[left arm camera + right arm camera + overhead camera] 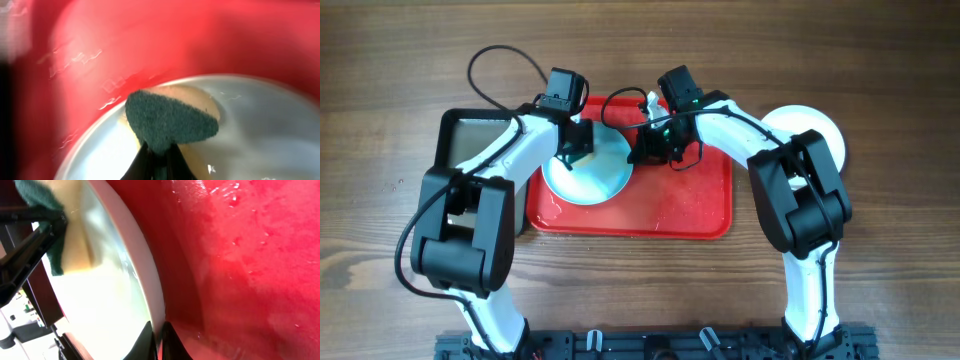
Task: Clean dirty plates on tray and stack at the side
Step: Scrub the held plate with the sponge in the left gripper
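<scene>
We see the left gripper (157,157) clamped on a green-faced sponge (170,122), which presses on the mint-blue plate (595,182) at the left end of the red tray (690,205). The right gripper (158,332) pinches that plate's rim.

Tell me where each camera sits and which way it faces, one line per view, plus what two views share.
Overhead: fixed above the table, looking straight down on the red tray, mint-blue plate and white plate; the left arm and right arm show.
Left wrist: on the left arm, looking down along the left fingers, which clamp a sponge against the mint-blue plate.
Right wrist: on the right arm, looking along the right fingers pinching that plate's rim.
Shared: both wrist views show the sponge, plate and tray.
</scene>
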